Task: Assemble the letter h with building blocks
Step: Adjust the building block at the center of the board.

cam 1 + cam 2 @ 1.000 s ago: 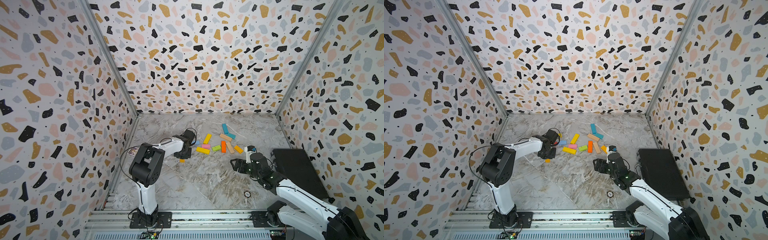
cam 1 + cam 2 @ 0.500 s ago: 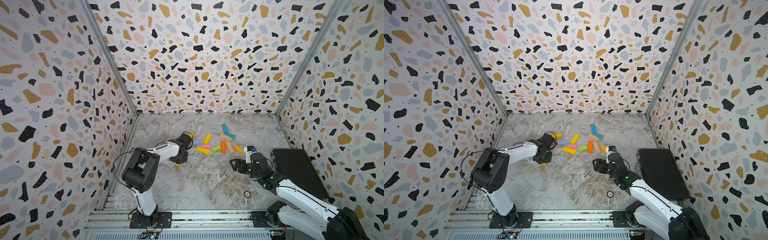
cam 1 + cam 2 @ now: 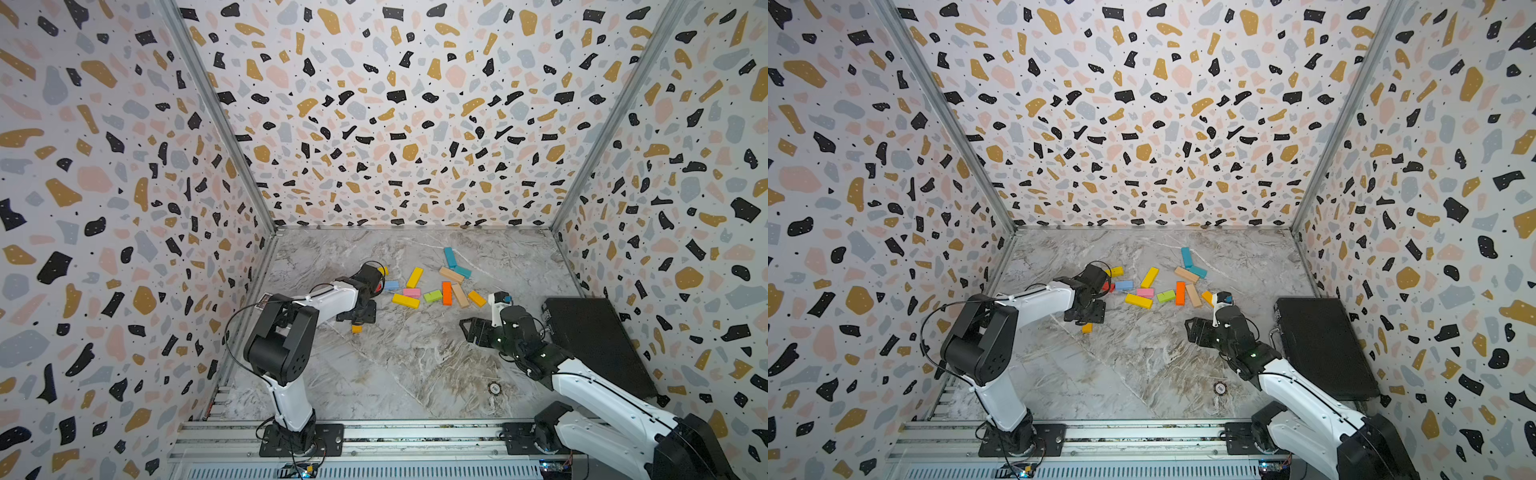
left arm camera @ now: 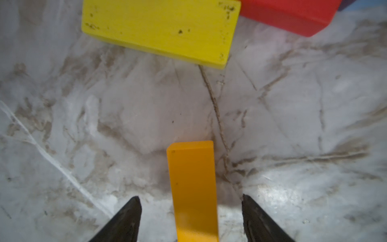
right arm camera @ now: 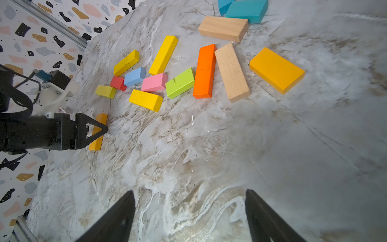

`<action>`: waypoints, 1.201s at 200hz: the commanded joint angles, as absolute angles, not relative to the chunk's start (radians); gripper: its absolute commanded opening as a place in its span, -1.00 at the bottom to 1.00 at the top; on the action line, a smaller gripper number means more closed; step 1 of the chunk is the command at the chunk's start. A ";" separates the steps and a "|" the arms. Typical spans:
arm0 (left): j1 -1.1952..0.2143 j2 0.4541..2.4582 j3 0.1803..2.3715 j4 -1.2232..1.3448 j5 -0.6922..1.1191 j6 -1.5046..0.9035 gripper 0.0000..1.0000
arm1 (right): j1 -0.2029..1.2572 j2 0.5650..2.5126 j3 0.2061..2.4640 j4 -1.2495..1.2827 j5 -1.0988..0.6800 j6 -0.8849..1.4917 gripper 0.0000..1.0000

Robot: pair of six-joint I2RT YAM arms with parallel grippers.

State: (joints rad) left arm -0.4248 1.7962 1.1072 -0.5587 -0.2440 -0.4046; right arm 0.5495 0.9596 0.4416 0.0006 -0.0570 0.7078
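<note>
On the table [image 4: 83, 125], the thin orange block [image 4: 191, 178] is lying lengthwise between the spread-apart jaws of the left claw [image 4: 190, 197] — untouched, pointing at the other blocks [image 5: 154, 82] — with the right claw [image 5: 189, 191], also spread, hanging farther off.

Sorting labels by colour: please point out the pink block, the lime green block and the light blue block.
pink block [image 5: 155, 80], right wrist view, top face
lime green block [image 5: 179, 80], right wrist view, top face
light blue block [image 5: 134, 75], right wrist view, top face

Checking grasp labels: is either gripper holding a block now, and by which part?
Nothing held. Left gripper stands open astride the long amber wooden block, gaps both sides; right gripper open, empty.
</note>
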 commanded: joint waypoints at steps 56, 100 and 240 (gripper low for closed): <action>-0.422 1.879 1.134 -0.563 -0.225 -0.422 0.41 | 0.553 0.941 0.434 0.008 -0.046 0.713 0.68; -0.422 1.884 1.147 -0.546 -0.187 -0.428 0.24 | 0.553 0.945 0.434 0.008 -0.046 0.713 0.68; -0.421 1.816 1.194 -0.587 -0.206 -0.444 0.48 | 0.553 0.950 0.433 0.011 -0.046 0.713 0.68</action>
State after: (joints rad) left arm -0.4221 1.8515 1.1553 -0.5354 -0.2123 -0.4313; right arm 0.5499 0.9596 0.4400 0.0006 -0.0559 0.7113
